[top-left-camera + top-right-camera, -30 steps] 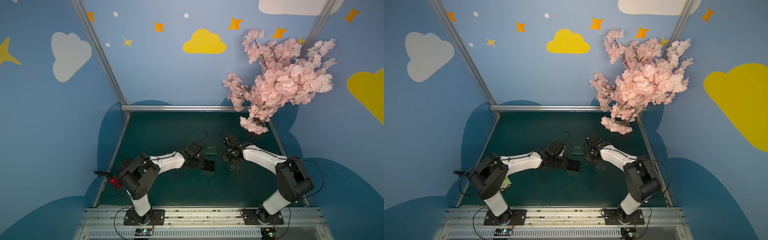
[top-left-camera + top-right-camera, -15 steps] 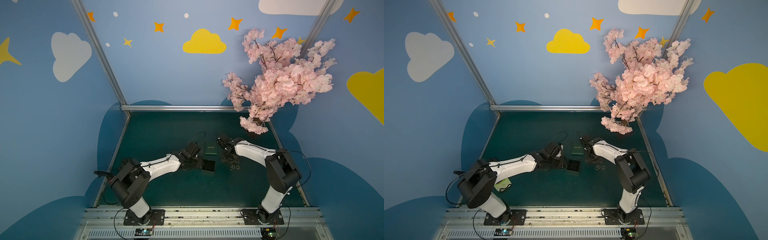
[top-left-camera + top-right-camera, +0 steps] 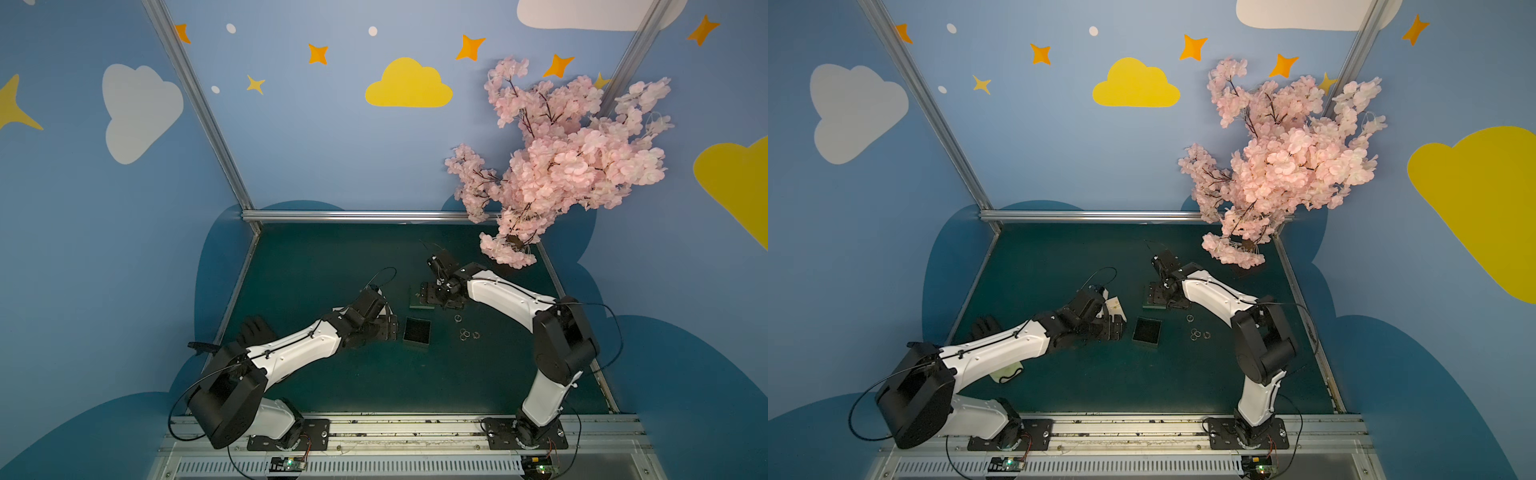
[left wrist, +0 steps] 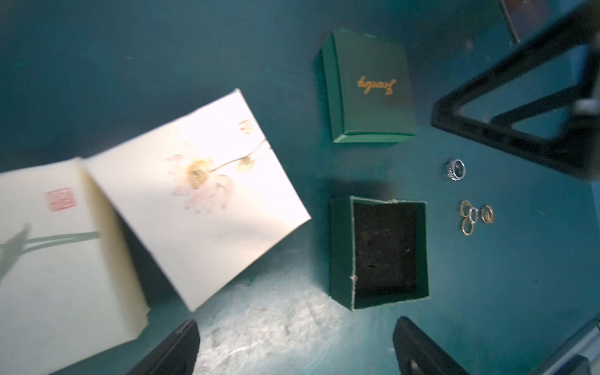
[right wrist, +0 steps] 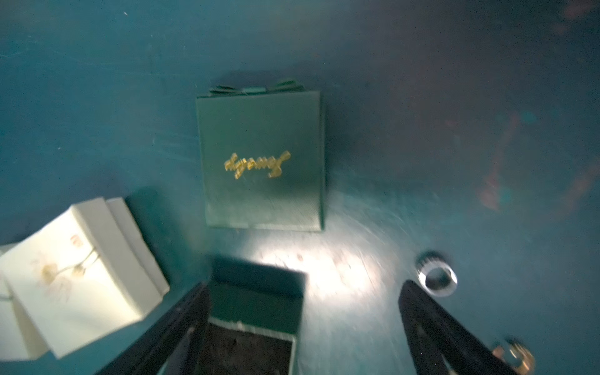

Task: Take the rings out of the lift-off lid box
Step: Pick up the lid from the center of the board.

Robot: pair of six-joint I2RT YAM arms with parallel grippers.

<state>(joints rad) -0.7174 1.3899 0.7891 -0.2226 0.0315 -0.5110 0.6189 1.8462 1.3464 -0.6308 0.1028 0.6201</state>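
Inspection finds the lift-off lid box (image 4: 341, 253) standing open on the green tabletop (image 3: 332, 257), just below the centre of the frame in both top views. Its dark lining shows bare in the left wrist view, with no ring seen inside. Its lid (image 4: 370, 86), lettered in gold, lies top side up just above the box in the top views, apart from it. The rings (image 3: 468, 333) lie on the tabletop to the right of the box in both top views. A broad silvery band (image 4: 456, 168) sits alone, and a tight cluster of thinner rings, some gold-toned, lies near it. The left pincer (image 4: 297, 324) hangs just left of the box with its jaws apart and nothing between them. The right pincer (image 5: 305, 287) hangs over the lid, jaws likewise apart and empty. Two cream gift boxes (image 4: 194, 181) sit beside the left arm. Judged from this layout, the removal appears complete. The main hazard is the loose rings. They are round and unrestrained, close to the right arm, so a low sweep could scatter or roll them. A dipping right pincer could catch the lid and push it into the box. A thin ring could also go unnoticed against the dark lining.
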